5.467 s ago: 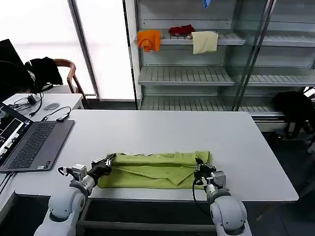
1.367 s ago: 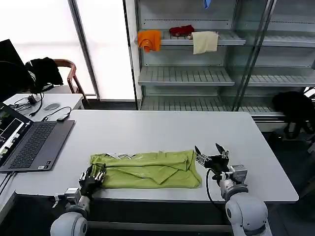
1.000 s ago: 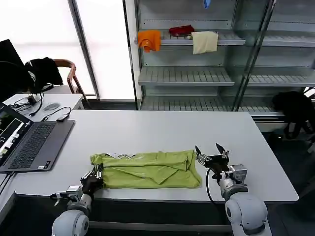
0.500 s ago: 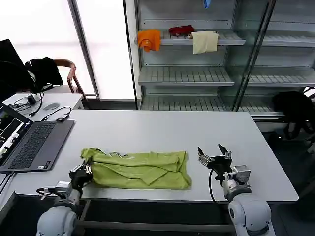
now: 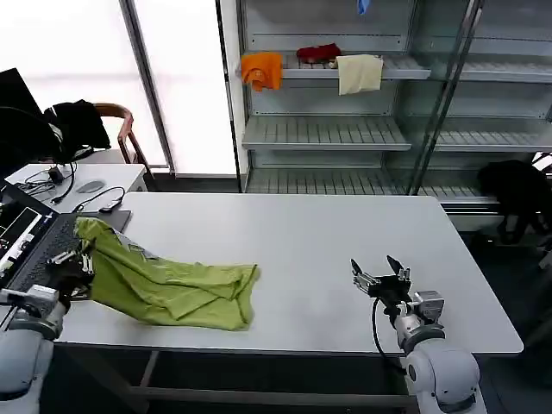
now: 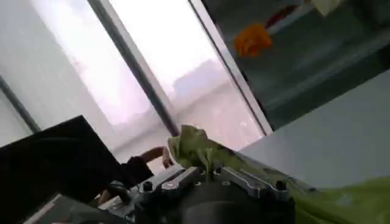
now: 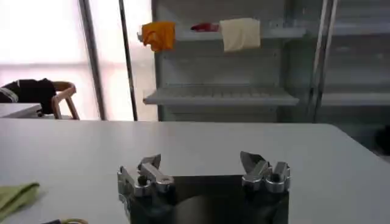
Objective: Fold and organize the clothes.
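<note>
I have the left pincer (image 5: 76, 259) closed on one end of the T-shirt (image 5: 177, 289), which trails from it across the table (image 5: 285, 233). Right pincer (image 5: 381, 278) hovers spread wide, holding nothing. Next fold needs both ends gripped, I judge.

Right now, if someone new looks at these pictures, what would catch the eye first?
Probably the lime T-shirt, stretched across the white table toward its left edge, one end lifted by the left claw above the laptop. The right claw hovers open over the right side, holding nothing.
</note>
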Robot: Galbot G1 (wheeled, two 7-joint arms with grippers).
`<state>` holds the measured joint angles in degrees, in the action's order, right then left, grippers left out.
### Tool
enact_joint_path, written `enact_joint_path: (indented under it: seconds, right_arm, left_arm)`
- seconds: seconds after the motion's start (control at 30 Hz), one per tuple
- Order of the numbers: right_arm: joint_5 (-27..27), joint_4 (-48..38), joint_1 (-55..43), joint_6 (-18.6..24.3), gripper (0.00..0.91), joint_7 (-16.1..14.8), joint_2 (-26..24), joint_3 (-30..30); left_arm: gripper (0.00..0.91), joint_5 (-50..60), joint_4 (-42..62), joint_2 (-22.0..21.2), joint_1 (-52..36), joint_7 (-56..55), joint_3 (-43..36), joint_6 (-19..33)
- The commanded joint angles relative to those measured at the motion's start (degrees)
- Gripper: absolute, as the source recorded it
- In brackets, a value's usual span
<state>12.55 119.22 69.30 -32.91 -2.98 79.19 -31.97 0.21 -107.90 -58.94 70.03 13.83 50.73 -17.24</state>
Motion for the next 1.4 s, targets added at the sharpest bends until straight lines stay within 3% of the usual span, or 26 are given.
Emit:
enact_joint_path:
  seconds: [0.03, 0.2, 0.4, 0.63, 0.93, 0.97, 1.0, 1.07, 1.4]
  right_arm:
    - [0.2, -0.2, 0.0, 0.1, 0.907, 0.0, 0.1, -0.1]
    - [0.1, -0.5, 0.2, 0.1, 0.907, 0.1, 0.3, -0.1]
    - [0.0, -0.3, 0.7, 0.1, 0.907, 0.2, 0.4, -0.2]
    - [0.1, 0.0, 1.0, 0.1, 0.907, 0.2, -0.1, -0.8]
    - [0.0, -0.7, 0.8, 0.3, 0.907, 0.2, 0.1, -0.5]
    - [0.0, -0.8, 0.8, 0.3, 0.907, 0.2, 0.1, -0.4]
    - [0.0, -0.8, 0.7, 0.3, 0.907, 0.2, 0.2, -0.3]
    - [-0.1, -0.9, 0.6, 0.3, 0.907, 0.2, 0.2, -0.1]
    - [0.2, -1.3, -0.3, -0.2, 0.907, 0.2, 0.1, 1.5]
  left_arm:
    - [0.010, -2.5, -6.0, 1.6, -1.4, 3.2, -0.3, -3.3]
    - [0.010, 1.0, -10.8, -7.9, 0.1, 1.7, -10.5, -3.5]
    - [0.010, 12.2, -10.3, -14.8, 2.2, 0.0, -23.0, -1.2]
    - [0.010, 20.3, -5.9, -18.8, 3.3, -2.0, -30.3, -1.2]
    - [0.020, 15.1, -1.9, -20.1, 1.8, -7.8, -32.2, -3.2]
    - [0.121, 14.9, -1.7, -20.4, 1.6, -8.2, -32.2, -3.4]
    - [0.302, 14.8, -1.2, -20.7, 1.3, -8.8, -32.3, -3.6]
    - [0.907, 14.2, -0.6, -21.1, 0.8, -9.9, -32.6, -4.7]
    - [0.907, 8.5, -2.8, -23.2, 1.6, -12.5, -37.0, -7.1]
